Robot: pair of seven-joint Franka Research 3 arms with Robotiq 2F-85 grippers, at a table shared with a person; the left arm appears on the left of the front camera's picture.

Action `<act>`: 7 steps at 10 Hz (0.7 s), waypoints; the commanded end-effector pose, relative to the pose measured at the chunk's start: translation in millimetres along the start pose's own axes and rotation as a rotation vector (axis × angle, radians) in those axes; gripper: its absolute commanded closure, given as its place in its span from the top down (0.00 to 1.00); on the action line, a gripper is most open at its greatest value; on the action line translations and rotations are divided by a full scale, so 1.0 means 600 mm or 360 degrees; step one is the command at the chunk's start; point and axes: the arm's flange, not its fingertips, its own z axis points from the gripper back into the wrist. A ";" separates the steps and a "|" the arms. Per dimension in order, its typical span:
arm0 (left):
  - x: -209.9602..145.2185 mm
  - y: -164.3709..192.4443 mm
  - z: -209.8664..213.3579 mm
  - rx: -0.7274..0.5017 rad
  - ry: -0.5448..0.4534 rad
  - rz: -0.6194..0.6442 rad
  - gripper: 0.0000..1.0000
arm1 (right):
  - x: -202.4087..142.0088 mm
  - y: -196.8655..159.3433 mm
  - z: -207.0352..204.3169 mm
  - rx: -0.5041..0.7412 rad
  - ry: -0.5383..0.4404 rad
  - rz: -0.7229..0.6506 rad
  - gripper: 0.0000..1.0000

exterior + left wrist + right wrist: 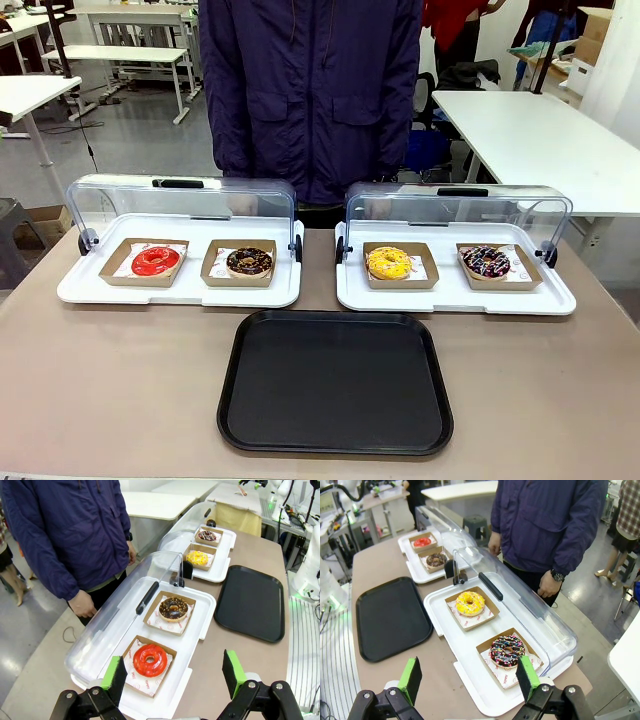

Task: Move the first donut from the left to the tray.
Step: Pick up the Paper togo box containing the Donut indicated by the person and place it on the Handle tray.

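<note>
Your red donut [156,261] lies flat with its hole facing up in a square cardboard holder [113,268] lined with white paper. Being a ring, it has no long side and no end that leads. The holder sits square with the edges of the white display tray [90,290] under it. That display tray is on the robot's left part of the desk [120,380], with its clear lid [120,205] swung up and back toward the person [310,90] standing at the far side. The donut takes the left spot in it, with a chocolate donut [249,262] in its own holder just beside it on the right.

Your left hand [175,672] is spread wide with nothing between its green pads. In the left wrist view the red donut shows in the gap between the two fingers, nearer the left-picture finger, and clearly apart from both.

The black tray [335,383] lies flat on the desk on the robot's side, between the two display trays and a little nearer to you. It is well apart from the red donut.

Your right hand [469,676] is spread wide too and holds nothing. It is held high and back from the other display tray, facing it, where a sprinkled donut [507,651] lies closest to it and a yellow donut [470,603] lies beyond.
</note>
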 end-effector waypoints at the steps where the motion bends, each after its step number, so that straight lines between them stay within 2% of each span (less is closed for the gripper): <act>1: 0.000 0.001 0.000 -0.0010 -0.0036 -0.0010 1.00 | 0.001 -0.003 -0.001 0.0002 -0.0045 0.0038 1.00; 7: 0.000 0.001 0.000 -0.0010 -0.0036 -0.0010 1.00 | 0.001 -0.003 -0.001 0.0002 -0.0045 0.0038 1.00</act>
